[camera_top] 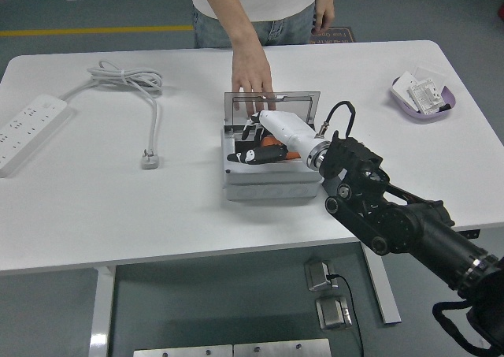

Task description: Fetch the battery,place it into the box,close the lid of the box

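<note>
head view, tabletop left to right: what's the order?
power strip → cable plug → box, with the right hand over it → purple tray. The person's hand holds the box lid at the far side.

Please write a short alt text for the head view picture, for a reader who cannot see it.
The robot's right hand reaches into an open grey box in the middle of a white table, while a person's hand rests on the upright clear lid. A white power strip with its cable lies at the left and a purple tray at the far right.
</note>
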{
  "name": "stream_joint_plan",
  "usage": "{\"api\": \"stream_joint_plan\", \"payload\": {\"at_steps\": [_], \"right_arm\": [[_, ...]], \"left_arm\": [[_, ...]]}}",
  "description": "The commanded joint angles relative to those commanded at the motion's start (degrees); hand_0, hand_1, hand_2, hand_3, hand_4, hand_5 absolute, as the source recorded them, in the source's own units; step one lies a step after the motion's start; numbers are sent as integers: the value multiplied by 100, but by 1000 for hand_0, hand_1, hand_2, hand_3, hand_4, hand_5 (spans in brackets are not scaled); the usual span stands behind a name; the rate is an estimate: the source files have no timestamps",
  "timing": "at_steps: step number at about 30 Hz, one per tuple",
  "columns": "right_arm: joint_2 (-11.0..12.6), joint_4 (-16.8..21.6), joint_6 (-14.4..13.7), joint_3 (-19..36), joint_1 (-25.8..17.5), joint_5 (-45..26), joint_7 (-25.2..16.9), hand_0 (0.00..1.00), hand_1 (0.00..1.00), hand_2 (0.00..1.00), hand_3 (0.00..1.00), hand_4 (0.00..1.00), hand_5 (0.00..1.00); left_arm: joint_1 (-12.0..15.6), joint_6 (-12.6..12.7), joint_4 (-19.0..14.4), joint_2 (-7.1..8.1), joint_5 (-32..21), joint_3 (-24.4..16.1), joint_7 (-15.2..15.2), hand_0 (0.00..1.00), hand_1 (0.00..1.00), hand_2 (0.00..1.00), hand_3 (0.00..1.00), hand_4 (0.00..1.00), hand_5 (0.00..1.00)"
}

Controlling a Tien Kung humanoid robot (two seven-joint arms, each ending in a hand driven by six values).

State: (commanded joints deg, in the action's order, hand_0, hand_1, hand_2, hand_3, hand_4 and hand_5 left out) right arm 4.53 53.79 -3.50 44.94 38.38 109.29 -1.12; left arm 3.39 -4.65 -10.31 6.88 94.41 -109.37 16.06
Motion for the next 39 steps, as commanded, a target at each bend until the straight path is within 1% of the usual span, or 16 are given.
{"api": "stream_joint_plan", "payload": {"at_steps": [6, 10, 11, 13, 16, 17, 19, 22, 23, 27, 28, 29, 34, 35, 39], "right_arm": [[114, 540, 370, 104, -64, -555, 295, 771, 632, 610, 682, 998, 661], [230, 996, 699, 160, -100, -892, 585, 771, 632, 610, 682, 998, 661], [261, 1114, 796, 174, -108, -971, 671, 753, 611, 597, 666, 998, 679], [321, 1356, 985, 205, -120, -1105, 837, 753, 611, 597, 666, 998, 679], [382, 1635, 1210, 258, -129, -1239, 1031, 753, 611, 597, 666, 998, 679], [407, 1754, 1310, 288, -129, -1287, 1114, 701, 558, 584, 665, 998, 701], [443, 1922, 1454, 342, -111, -1356, 1231, 701, 558, 584, 665, 998, 701], [493, 2071, 1579, 460, -23, -1420, 1336, 701, 558, 584, 665, 998, 701], [507, 2083, 1593, 501, 16, -1431, 1349, 594, 494, 568, 673, 998, 710], [580, 1940, 1579, 716, 269, -1418, 1356, 594, 494, 568, 673, 998, 710], [604, 1850, 1556, 771, 356, -1422, 1337, 594, 494, 568, 673, 998, 710], [626, 1761, 1532, 811, 432, -1438, 1312, 563, 481, 562, 680, 998, 733], [758, 1184, 1390, 960, 806, -1628, 1149, 563, 481, 562, 680, 998, 733], [781, 1072, 1376, 973, 864, -1658, 1127, 559, 486, 575, 685, 998, 739], [821, 627, 1327, 931, 1053, -1795, 1041, 559, 486, 575, 685, 998, 739]], "left_arm": [[19, -3, 0, -8, -13, -6, -1, 655, 717, 670, 663, 738, 244], [33, -5, 0, -16, -22, -7, 1, 655, 717, 670, 663, 738, 244], [36, -6, 0, -18, -24, -7, 2, 655, 717, 669, 663, 739, 240], [41, -6, 0, -20, -26, -12, 4, 655, 717, 669, 663, 739, 240], [44, -5, 0, -22, -23, -21, 4, 655, 717, 669, 663, 739, 240], [44, -5, 0, -23, -22, -24, 3, 655, 717, 669, 663, 741, 233], [44, -4, 0, -22, -20, -28, 1, 655, 717, 669, 663, 741, 233], [40, -5, 0, -20, -20, -30, 0, 655, 717, 669, 663, 741, 233], [38, -5, 0, -19, -18, -31, 0, 655, 717, 669, 663, 741, 231], [26, -7, 0, -9, -15, -31, -3, 655, 717, 669, 663, 741, 231], [23, -8, 0, -6, -15, -31, -2, 655, 717, 669, 663, 741, 231], [20, -9, 0, -4, -15, -30, -2, 654, 716, 669, 663, 742, 230], [1, -22, 0, 3, -25, -15, 0, 654, 716, 669, 663, 742, 230], [-2, -26, 0, 4, -29, -11, 2, 654, 716, 669, 663, 742, 231], [-12, -37, 0, 14, -42, 9, 10, 654, 716, 669, 663, 742, 231]]}}
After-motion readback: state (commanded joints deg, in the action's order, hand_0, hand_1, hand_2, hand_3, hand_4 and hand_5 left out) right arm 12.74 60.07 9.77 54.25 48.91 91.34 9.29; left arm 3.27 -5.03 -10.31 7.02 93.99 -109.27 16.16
